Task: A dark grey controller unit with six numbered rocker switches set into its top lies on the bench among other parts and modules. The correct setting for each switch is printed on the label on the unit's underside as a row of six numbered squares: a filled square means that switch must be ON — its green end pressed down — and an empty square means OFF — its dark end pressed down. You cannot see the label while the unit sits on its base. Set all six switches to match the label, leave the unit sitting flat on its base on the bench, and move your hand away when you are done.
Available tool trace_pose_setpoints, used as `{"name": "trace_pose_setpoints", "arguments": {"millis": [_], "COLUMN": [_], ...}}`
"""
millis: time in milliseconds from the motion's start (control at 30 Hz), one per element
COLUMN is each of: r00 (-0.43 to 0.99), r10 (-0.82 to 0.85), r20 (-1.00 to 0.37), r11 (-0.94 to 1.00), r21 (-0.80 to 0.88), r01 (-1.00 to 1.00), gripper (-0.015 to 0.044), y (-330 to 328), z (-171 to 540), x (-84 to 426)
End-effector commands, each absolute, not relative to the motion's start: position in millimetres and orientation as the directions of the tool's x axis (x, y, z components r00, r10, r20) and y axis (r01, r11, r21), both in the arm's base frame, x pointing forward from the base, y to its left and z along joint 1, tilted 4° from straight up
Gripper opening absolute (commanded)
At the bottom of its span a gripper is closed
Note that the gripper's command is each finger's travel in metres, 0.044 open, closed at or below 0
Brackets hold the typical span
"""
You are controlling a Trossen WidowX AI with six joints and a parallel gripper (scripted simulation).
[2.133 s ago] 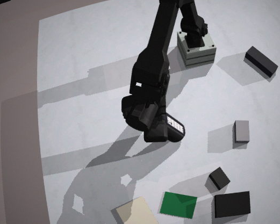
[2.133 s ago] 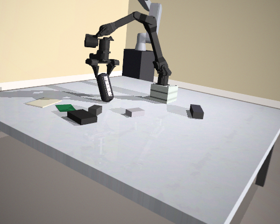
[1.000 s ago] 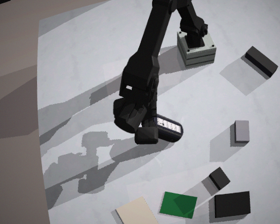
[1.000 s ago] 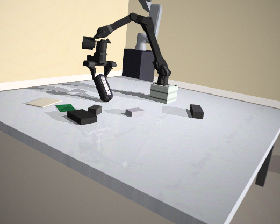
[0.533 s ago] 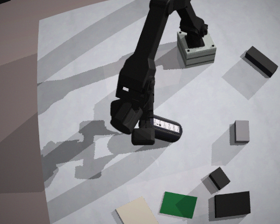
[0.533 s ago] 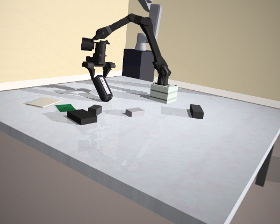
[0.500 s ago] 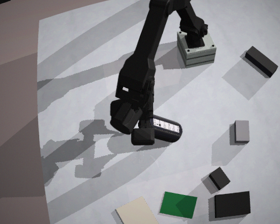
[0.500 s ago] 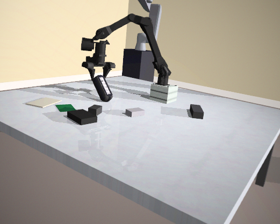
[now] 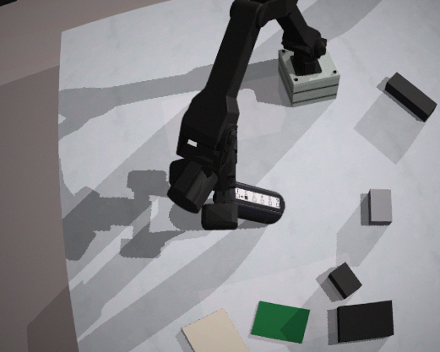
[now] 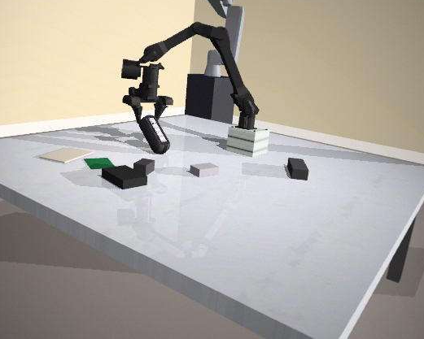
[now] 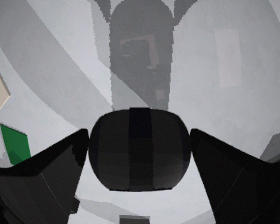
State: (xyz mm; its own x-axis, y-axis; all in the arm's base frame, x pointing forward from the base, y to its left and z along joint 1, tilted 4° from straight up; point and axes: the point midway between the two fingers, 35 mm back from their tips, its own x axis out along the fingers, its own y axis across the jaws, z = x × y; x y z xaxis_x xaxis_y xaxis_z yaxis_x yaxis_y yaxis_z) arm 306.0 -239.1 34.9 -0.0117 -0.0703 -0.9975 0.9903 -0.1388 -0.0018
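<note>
The dark controller unit [image 9: 261, 218] [image 10: 149, 136] [image 11: 115, 162] is held by one end between the fingertips of my gripper [image 10: 147, 119] [image 11: 140, 135] and hangs steeply tilted. Its low end is close to the bench; I cannot tell if it touches. The white label [image 9: 259, 197] [image 10: 158, 130] on its underside faces up and outward. In the top view the second square looks filled and the other five look empty, though they are small. The wrist view shows the unit's end, with a fingertip at each side. The rocker switches are hidden.
A green plate [image 9: 276, 319] [image 10: 99, 163], a cream plate [image 9: 214, 334] [image 10: 67, 154], a black block [image 9: 366, 322] [image 10: 124, 176], a small dark block [image 9: 344, 279] and a grey block [image 9: 381, 205] lie on the bench. A long dark block [image 9: 409, 97] lies to the right of the arm's pale base [image 9: 314, 94].
</note>
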Motion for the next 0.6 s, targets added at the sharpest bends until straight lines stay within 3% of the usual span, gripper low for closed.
{"name": "trace_pose_setpoints", "arguments": {"millis": [0,567], "r00": [-0.024,-0.024], "r10": [-0.054,-0.054], "r20": [-0.998,-0.998], "r11": [-0.13,-0.13], "r21": [-0.017,-0.017], "r01": [0.991,0.991], "gripper": [0.0338,0.0338], "y": [-238,-247], "z": [26,16], "x": [306,304]}}
